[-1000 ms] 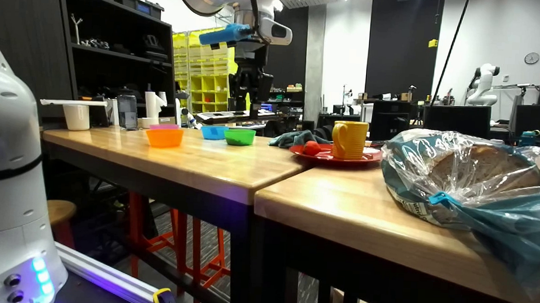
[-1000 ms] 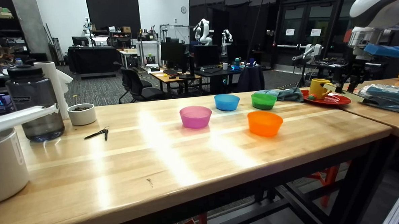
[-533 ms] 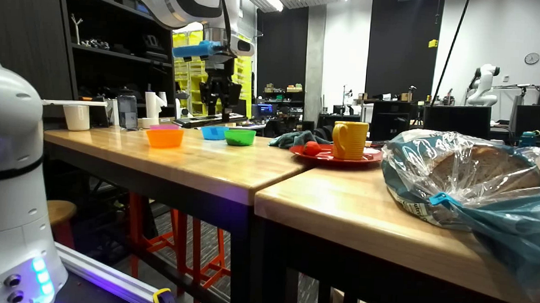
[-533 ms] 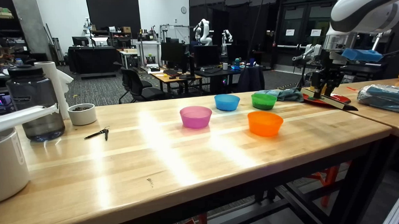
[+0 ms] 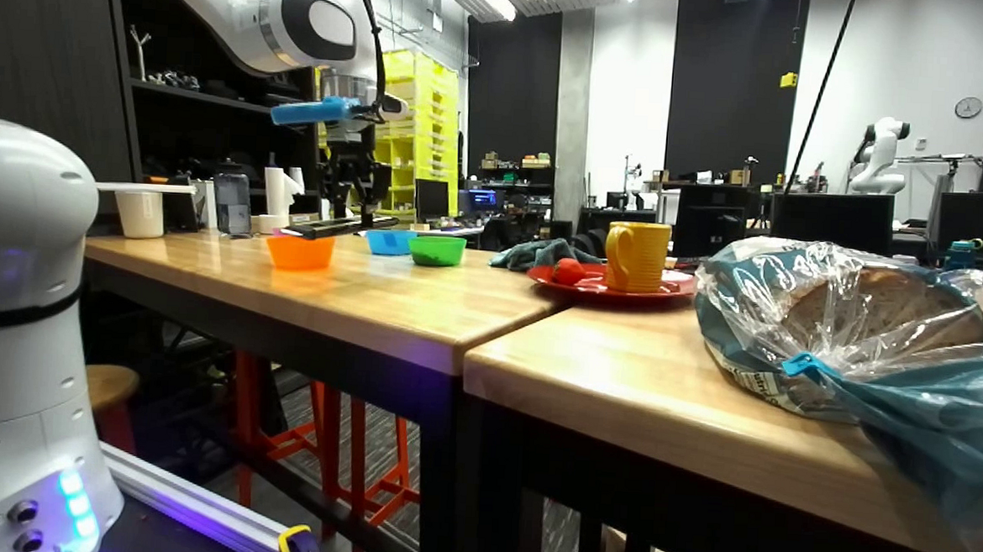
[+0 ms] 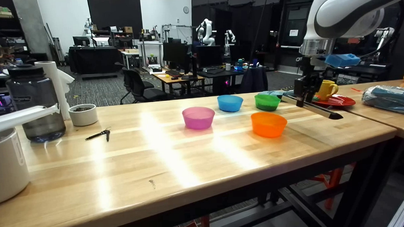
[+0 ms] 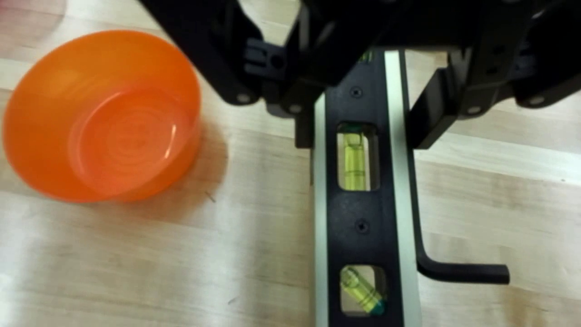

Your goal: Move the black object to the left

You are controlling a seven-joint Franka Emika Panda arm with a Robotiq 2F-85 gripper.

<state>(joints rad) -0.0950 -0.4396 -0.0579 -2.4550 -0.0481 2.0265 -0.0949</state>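
Black level (image 7: 358,206) clamped in the hand (image 7: 361,131); aloft.

**Long black spirit level (image 7: 361,206) with pale metallic edges, clamped in a black two-fingered gripper (image 7: 364,131)**

Two clear yellow-green tubular vials (image 7: 355,159) seen whole: one lengthwise, one slanted. Along the right-hand edge, a slim black L-shaped rod (image 7: 429,268), short leg pointing outward. At left, apart from the level, an upright round bowl (image 7: 127,136) of translucent orange plastic. Beneath, a pale wood-grain tabletop (image 7: 254,254). Upper left corner: pink patch (image 7: 27,18), blurred, unidentified.
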